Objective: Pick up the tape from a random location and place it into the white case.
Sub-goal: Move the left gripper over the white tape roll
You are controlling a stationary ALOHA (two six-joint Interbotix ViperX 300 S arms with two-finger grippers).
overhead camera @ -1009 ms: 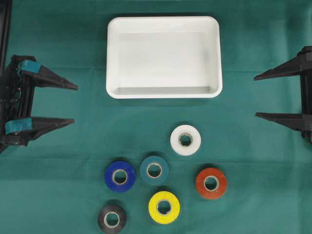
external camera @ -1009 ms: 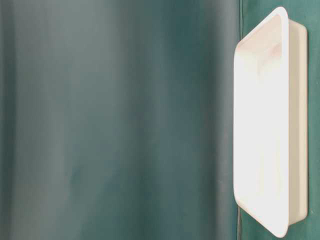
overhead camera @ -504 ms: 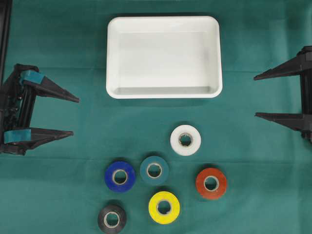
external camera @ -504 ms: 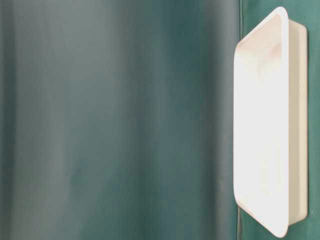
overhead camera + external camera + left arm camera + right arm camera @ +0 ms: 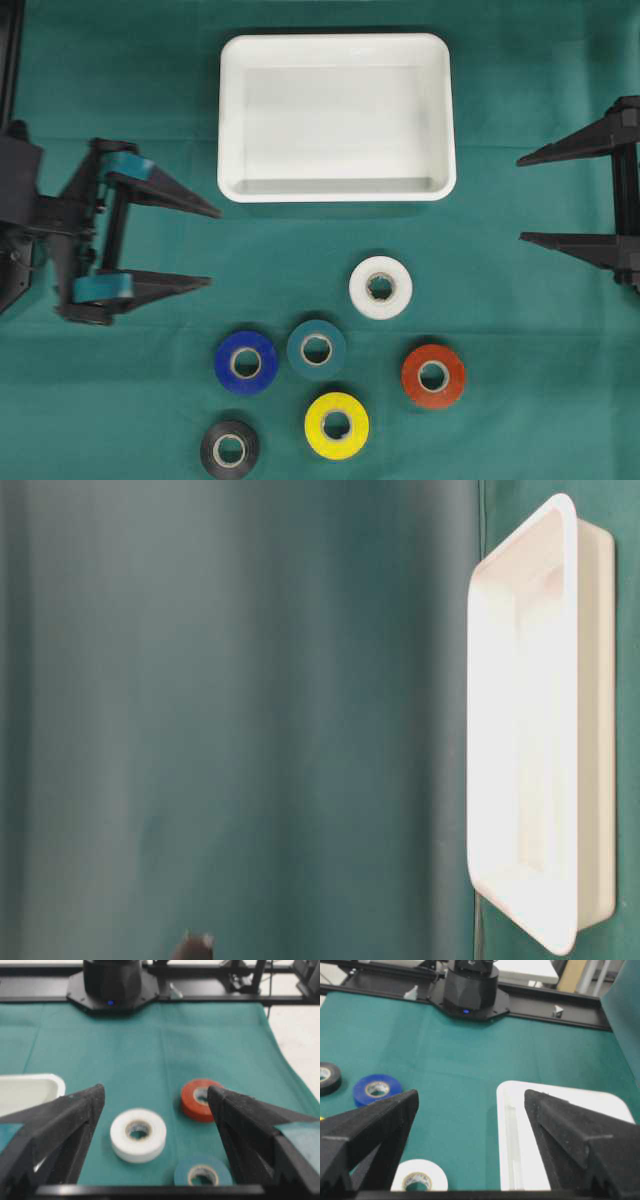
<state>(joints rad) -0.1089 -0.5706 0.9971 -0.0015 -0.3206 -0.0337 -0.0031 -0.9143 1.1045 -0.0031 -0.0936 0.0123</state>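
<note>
Nothing picked yet. 6 tapes lie on the bench w/ black and yellow nearest, then blue, teal, red, white. Left gripper fingers wide open, empty, short of the rolls. Right gripper fingers wide open, empty too. Case farthest, nothing in it. All steps left.

The desk is covered in a green cloth; the white case lies on it toward the far edge. Nearer lie six tape rolls flat, apart from one another: white, teal, blue, red, yellow, black.
</note>
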